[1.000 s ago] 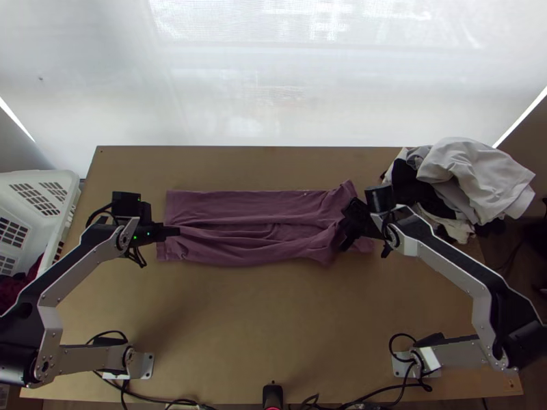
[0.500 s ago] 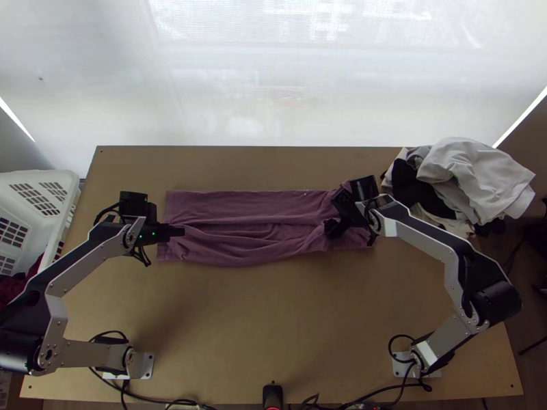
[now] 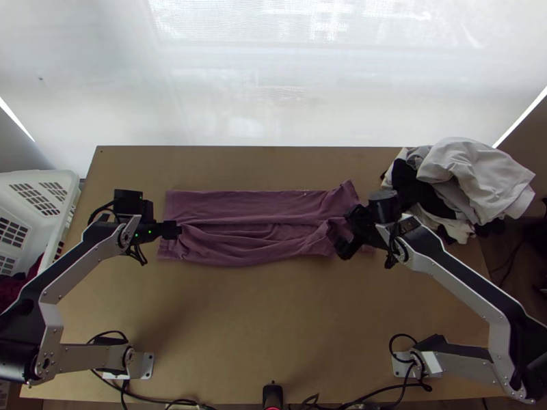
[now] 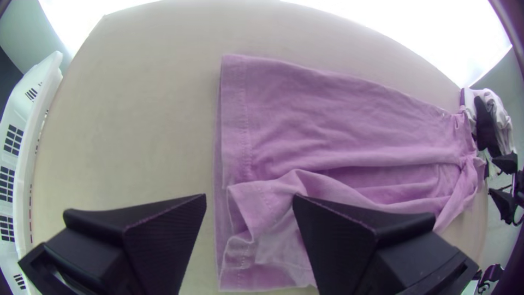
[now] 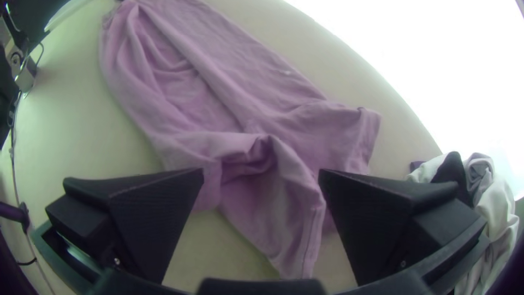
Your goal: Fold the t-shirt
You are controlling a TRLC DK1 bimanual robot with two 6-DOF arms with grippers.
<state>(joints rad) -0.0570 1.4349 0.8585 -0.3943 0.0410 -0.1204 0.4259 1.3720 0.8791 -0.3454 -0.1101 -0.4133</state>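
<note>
Top view, t-shirt: the mauve t-shirt [image 3: 253, 203] lies as a long band across the far half of the wooden table [image 3: 260, 328], its long sides turned in toward a lengthwise gap; the far strip is fairly smooth, the near one rumpled.
Left gripper: at the t-shirt's left, hemmed end, the left gripper [image 3: 179, 230] has its fingers wide apart and nothing in hold. In the left wrist view one finger is over cloth, the other over bare wood, with a turned-back hem corner near the gap.
Right gripper: over the rumpled near part of the right end, the right gripper [image 3: 346, 236] also has its fingers well apart, with nothing clamped. In the right wrist view, loose cloth with a stitched hem runs below the gap.
Clothes pile: white, grey and black garments [image 3: 472, 174] are heaped at the table's far right corner.
Laundry basket: the white plastic basket [image 3: 58, 179] stands beside the table's left edge, dark red cloth [image 3: 20, 281] inside.
</note>
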